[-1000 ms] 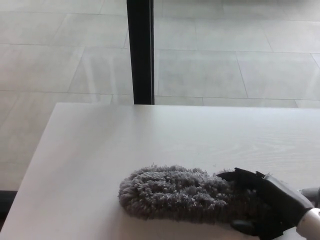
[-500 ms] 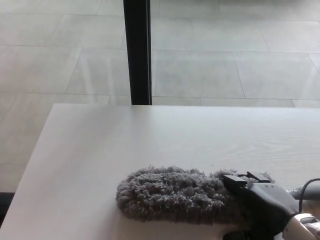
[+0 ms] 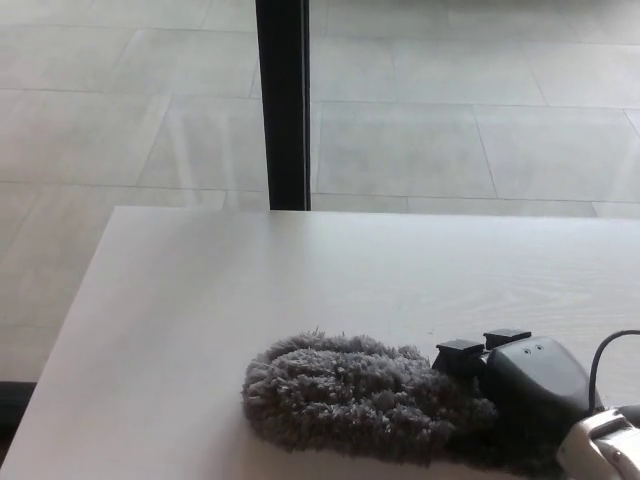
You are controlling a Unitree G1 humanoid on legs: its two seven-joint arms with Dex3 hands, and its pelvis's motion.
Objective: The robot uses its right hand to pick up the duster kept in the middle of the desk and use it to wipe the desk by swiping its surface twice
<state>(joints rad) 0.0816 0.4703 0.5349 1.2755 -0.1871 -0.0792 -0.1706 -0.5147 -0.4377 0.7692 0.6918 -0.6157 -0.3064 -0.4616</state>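
A grey fluffy duster (image 3: 350, 395) lies on the pale wooden desk (image 3: 300, 280), near its front edge. My right hand (image 3: 505, 385), black, comes in from the lower right and lies on the duster's right end, fingers curled down over the fluffy end and closed on it. The part of the duster under the hand is hidden. My left hand does not show.
A black vertical post (image 3: 285, 100) stands behind the desk's far edge. Beyond it is a tiled floor (image 3: 450, 110). The desk's left edge runs diagonally at the picture's left. A black cable (image 3: 600, 355) loops by my right wrist.
My right hand has turned a little and closed on the duster's right end. The duster has barely shifted. The camera wobbled slightly.
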